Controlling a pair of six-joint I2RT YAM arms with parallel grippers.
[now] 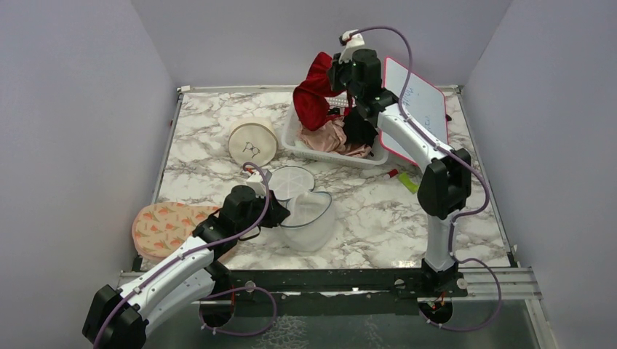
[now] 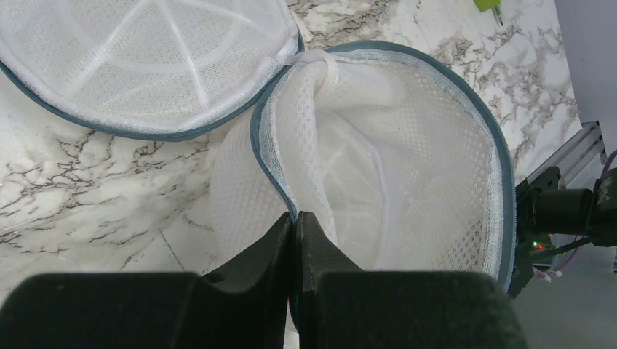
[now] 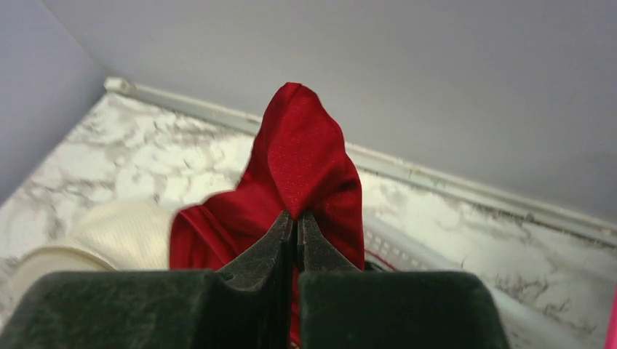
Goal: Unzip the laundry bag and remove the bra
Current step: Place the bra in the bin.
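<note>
The white mesh laundry bag (image 1: 309, 222) stands unzipped in the middle of the table, its round lid (image 1: 289, 179) flipped back behind it. In the left wrist view the bag (image 2: 407, 160) gapes wide, with only white mesh inside. My left gripper (image 2: 296, 216) is shut on the bag's grey-blue zip rim (image 2: 271, 174) at its near-left edge. My right gripper (image 3: 297, 217) is shut on the red bra (image 3: 298, 156) and holds it in the air. In the top view the bra (image 1: 314, 91) hangs above the white basket (image 1: 297, 142) at the back.
The basket holds pink and dark clothes (image 1: 331, 137). A cream round case (image 1: 252, 142) with a black drawing stands left of it. A flat peach patterned pouch (image 1: 164, 225) lies by the left arm. A white board with a pink edge (image 1: 416, 102) leans at the back right, a small green item (image 1: 407, 182) before it.
</note>
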